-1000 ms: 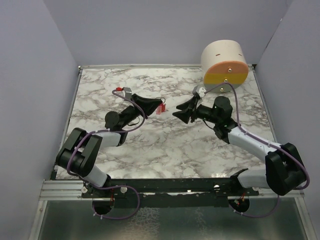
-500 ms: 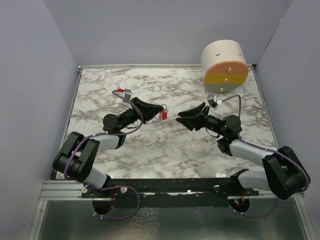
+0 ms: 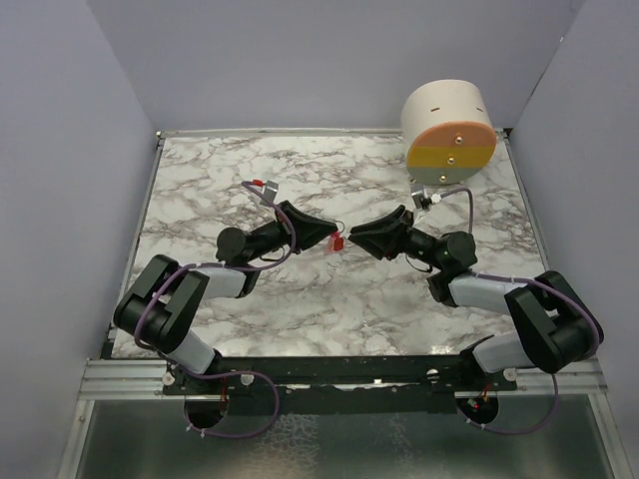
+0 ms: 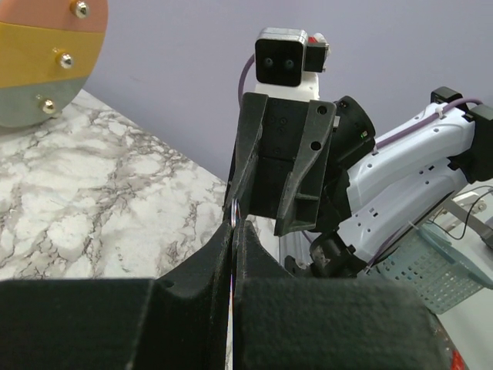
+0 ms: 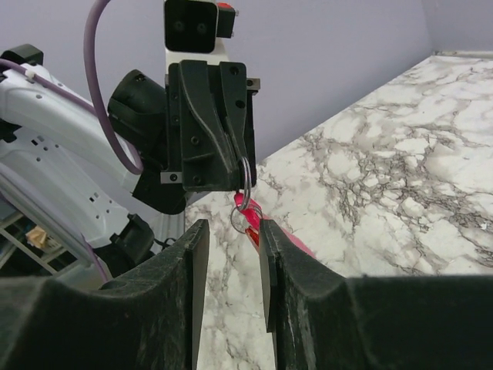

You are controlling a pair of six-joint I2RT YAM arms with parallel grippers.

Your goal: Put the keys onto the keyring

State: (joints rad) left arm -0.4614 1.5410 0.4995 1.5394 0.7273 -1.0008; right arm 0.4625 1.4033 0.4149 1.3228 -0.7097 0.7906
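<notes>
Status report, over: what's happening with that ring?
Left pincer shut on the keyring. Right pincer open, empty, close in front of it. Key not clearly visible. Keyring in between.

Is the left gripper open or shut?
Shut. The left gripper shows no gap between its fingers in its wrist view, and the right wrist view shows the keyring pinched at their tips.

Light bright, even, diffuse, from above. My arms cast only soft, faint shadows on the tabletop (image 3: pixel 329 299). Wrist views sharp; my left end effector (image 4: pixel 233 231) and right end effector (image 5: pixel 233 235) read near-black.
</notes>
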